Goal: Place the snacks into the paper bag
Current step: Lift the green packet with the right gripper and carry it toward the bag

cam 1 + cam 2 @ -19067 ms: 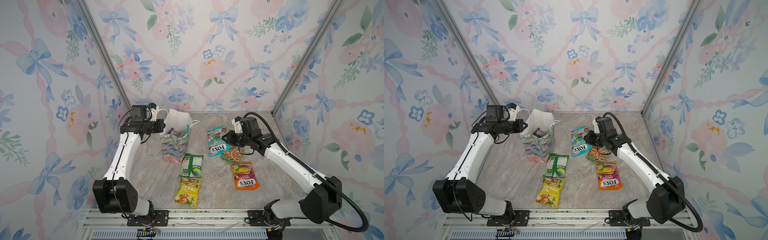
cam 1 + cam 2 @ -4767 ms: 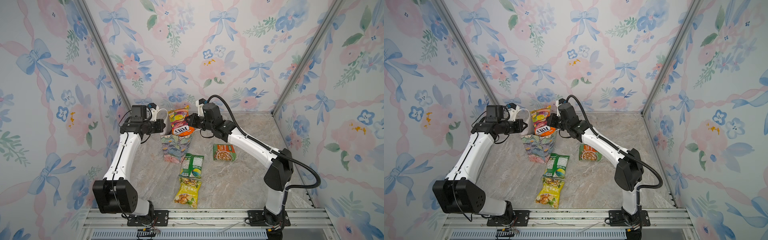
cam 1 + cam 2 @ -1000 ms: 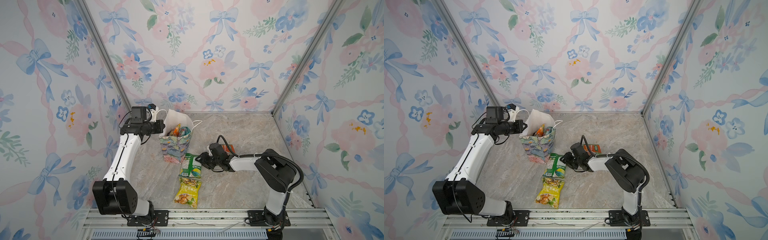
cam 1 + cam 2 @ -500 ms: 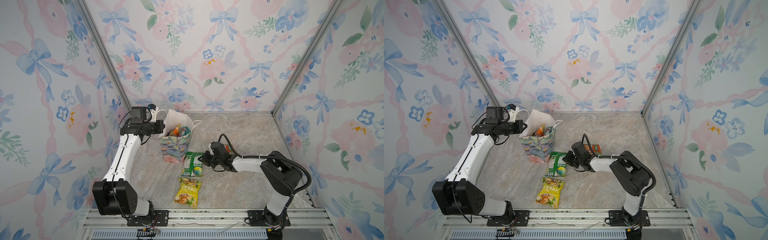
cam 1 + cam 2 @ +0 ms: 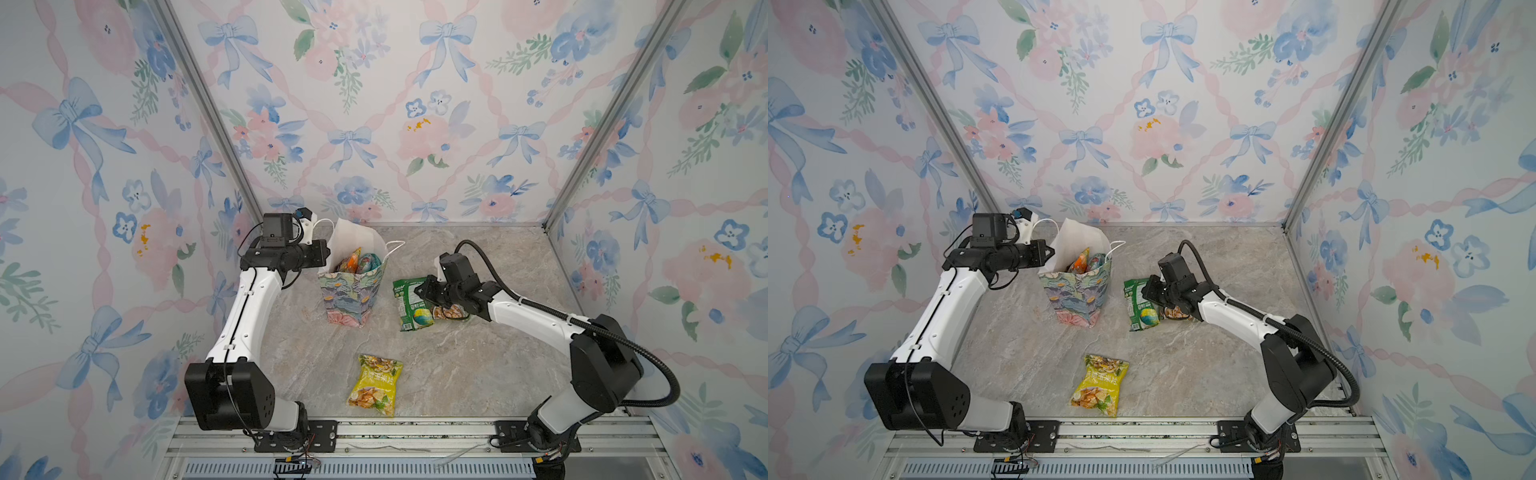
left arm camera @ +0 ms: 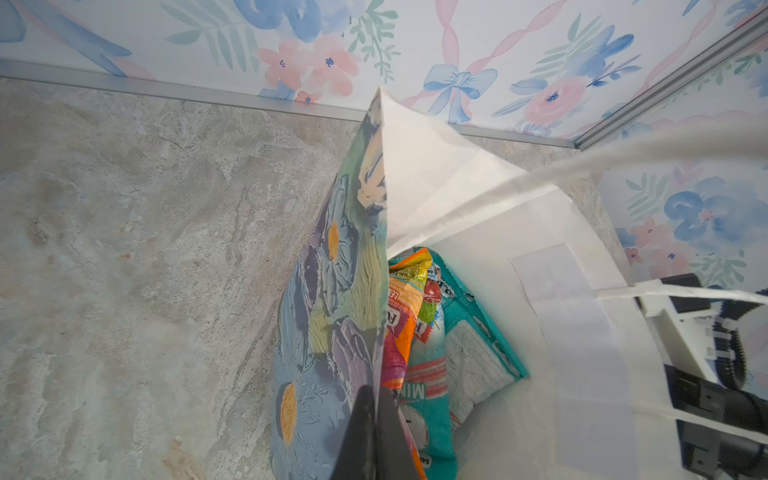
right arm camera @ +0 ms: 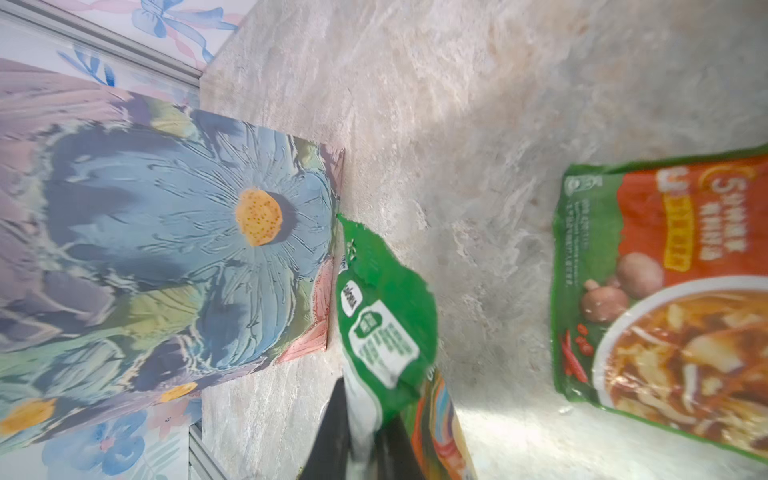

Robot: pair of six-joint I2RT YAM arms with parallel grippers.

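The paper bag (image 5: 348, 296) (image 5: 1077, 300) stands upright at the back left, with orange and teal snacks (image 5: 358, 262) (image 6: 417, 320) poking up inside it. My left gripper (image 5: 325, 253) (image 6: 376, 401) is shut on the bag's left rim and holds the mouth wide. Just right of the bag, my right gripper (image 5: 422, 291) (image 7: 365, 415) is shut on one edge of a green packet (image 5: 411, 309) (image 7: 386, 307), which hangs tilted from it. An orange-green packet (image 5: 451, 312) (image 7: 665, 291) lies flat partly under that gripper. A yellow chip packet (image 5: 376, 384) (image 5: 1100, 384) lies near the front.
Floral walls close in the marble floor (image 5: 478, 365) on three sides, and a metal rail (image 5: 415, 432) runs along the front. A white cord handle (image 5: 395, 246) droops over the bag's right rim toward the green packet.
My right gripper has shut on the green packet and pulled it up, back and to the right, away from the yellow packet. The left arm and the bag have not moved.
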